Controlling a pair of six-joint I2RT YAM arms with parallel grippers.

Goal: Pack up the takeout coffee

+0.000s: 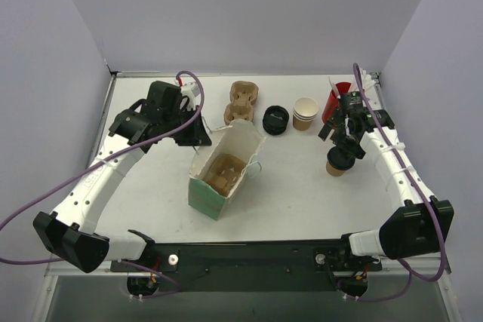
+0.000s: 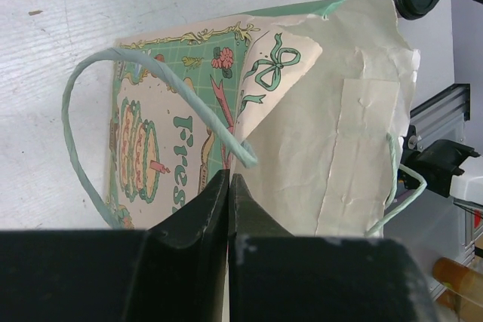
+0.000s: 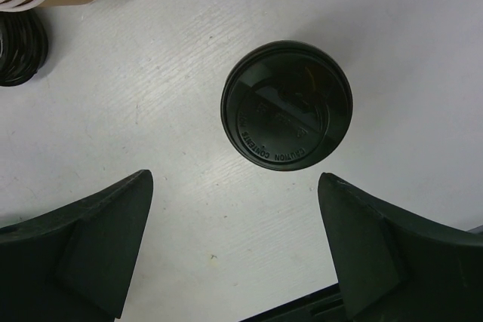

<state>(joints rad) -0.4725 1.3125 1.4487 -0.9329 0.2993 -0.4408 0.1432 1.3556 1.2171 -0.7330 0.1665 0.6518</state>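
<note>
Takeout coffee (image 3: 287,105) stood upright on open counter (image 1: 294,194), well right of the paper bag (image 1: 205,195). Right claw (image 3: 234,179) hung above it, spread wide, clear of the lid's edges. Left claw (image 2: 229,179) was closed beside the bag's handle (image 2: 83,88).

Bare tabletop (image 1: 294,186) is lying open close around the takeout coffee (image 1: 337,162), with the right tool (image 3: 238,224) hanging over it, jaws spread well clear of it. Behind the coffee the stack of paper cups (image 1: 305,113), the red cup (image 1: 334,103) and the black lids (image 1: 276,121) are leaving the way clear; the paper bag (image 1: 207,195) is standing well apart to its left.
</note>
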